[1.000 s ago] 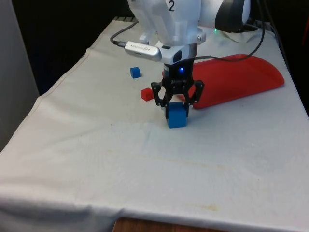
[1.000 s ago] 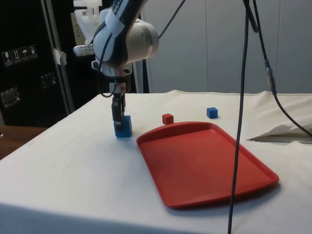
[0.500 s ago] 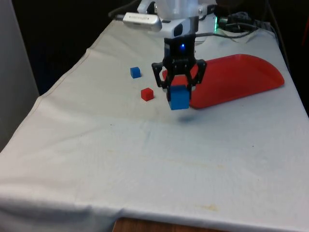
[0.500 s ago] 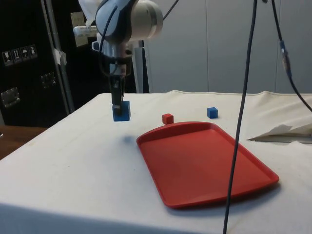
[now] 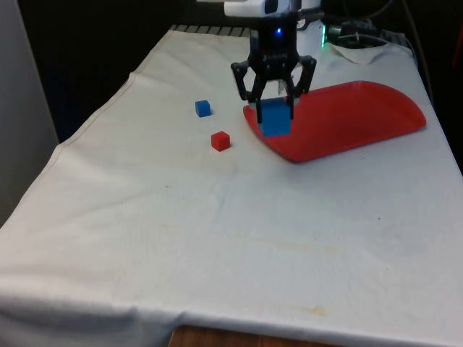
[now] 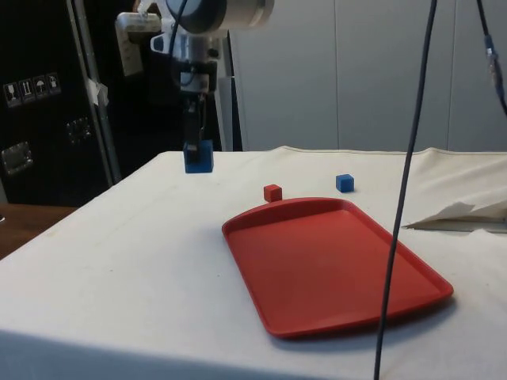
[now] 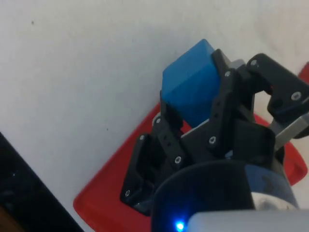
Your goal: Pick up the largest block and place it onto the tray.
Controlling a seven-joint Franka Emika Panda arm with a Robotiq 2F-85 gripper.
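The large blue cube-shaped block (image 5: pixel 275 118) hangs in the air, pinched between the two fingers of my black two-finger pincer (image 5: pixel 274 107), near the upper middle of the front view. In the side view the same block (image 6: pixel 198 157) sits in the upper left of the frame, clear of the white cloth (image 6: pixel 119 261), with nothing under it but open table. From the wrist view the block (image 7: pixel 192 87) shows at the centre, squeezed from both sides, and the edge of the flat red plastic tray (image 7: pixel 116 179) lies beneath me.

So I judge the pick-up done: the biggest block is off the cloth and firmly mine. What is left is the carry over the tray (image 5: pixel 347 116), which fills the upper right of the front view, then the lowering and the release. The small red cube (image 5: pixel 221 140) and the small blue cube (image 5: pixel 203 108) rest untouched on the cloth, left of centre.
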